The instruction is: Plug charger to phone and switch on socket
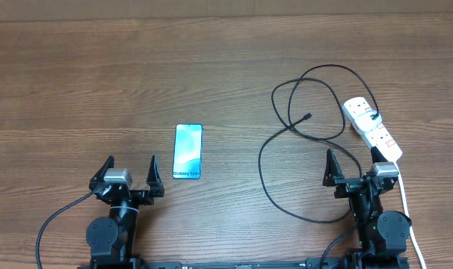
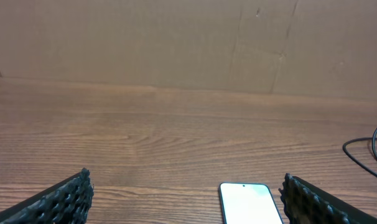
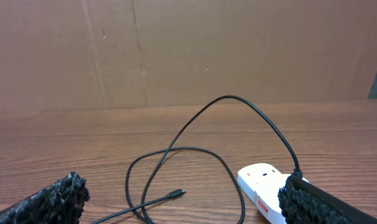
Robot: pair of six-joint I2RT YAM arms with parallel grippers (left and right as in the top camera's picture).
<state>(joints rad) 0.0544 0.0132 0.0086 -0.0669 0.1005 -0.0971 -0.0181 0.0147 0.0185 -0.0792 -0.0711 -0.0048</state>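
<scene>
The phone (image 1: 188,151) lies flat in the middle of the table, blue screen up, its white "Galaxy S24+" strip towards me. It shows in the left wrist view (image 2: 249,203) just inside the right finger. The charger (image 1: 286,142) loops in black coils on the right, its plug tip (image 1: 307,116) free on the table, also in the right wrist view (image 3: 176,194). The socket (image 1: 371,128), a white power strip with red marks, lies at the right with a white plug in it (image 3: 263,186). My left gripper (image 1: 129,173) and right gripper (image 1: 355,169) are both open and empty, near the front edge.
The socket's white cord (image 1: 408,217) runs down past the right arm to the front edge. A brown cardboard wall (image 2: 188,43) stands along the back of the wooden table (image 1: 99,90).
</scene>
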